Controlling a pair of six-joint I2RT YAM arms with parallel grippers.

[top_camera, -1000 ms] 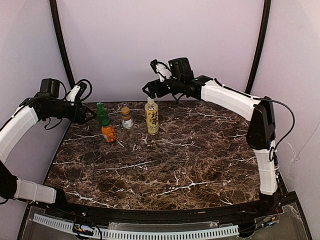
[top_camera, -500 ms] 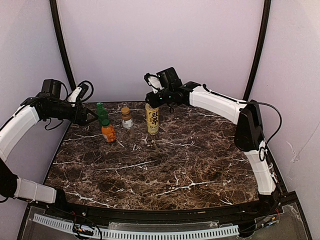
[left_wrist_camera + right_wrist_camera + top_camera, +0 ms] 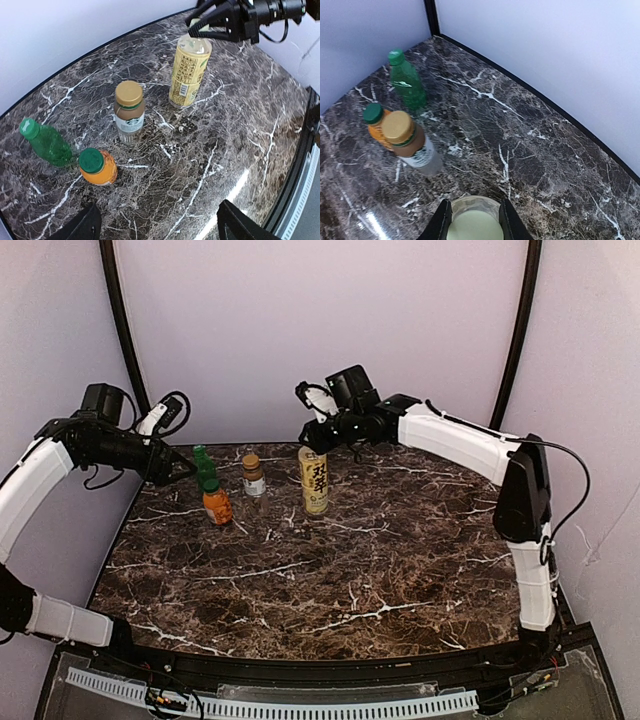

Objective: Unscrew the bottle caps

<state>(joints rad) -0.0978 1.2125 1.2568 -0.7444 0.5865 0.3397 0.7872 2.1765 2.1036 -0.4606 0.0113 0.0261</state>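
Bottle caps, four small round plastic ones, each sit on top of a bottle at the back of the dark marble table (image 3: 400, 560).

The cream-white cap (image 3: 474, 226) is on the tall yellow tea bottle (image 3: 316, 483) with a label. The right gripper (image 3: 474, 212) reaches over this bottle. Its two black fingers (image 3: 440, 222) press on both sides of the cream-white cap, closed tight on it. The tea bottle stands upright, to the right of the other three and apart from them.

The golden-brown cap (image 3: 129, 93) is on the short brown bottle (image 3: 129, 120), which stands left of the tea bottle. The orange juice bottle (image 3: 100, 175) has a green cap (image 3: 91, 160) and stands nearer the front and more to the left. The slim green bottle (image 3: 49, 145) stands just beside it at the back, with its own small green cap (image 3: 29, 128). I cannot tell if these two bottles touch.

The left gripper (image 3: 160, 227) hangs in the air over the left side of the table, near the green bottle. Its fingers are spread wide and hold nothing.
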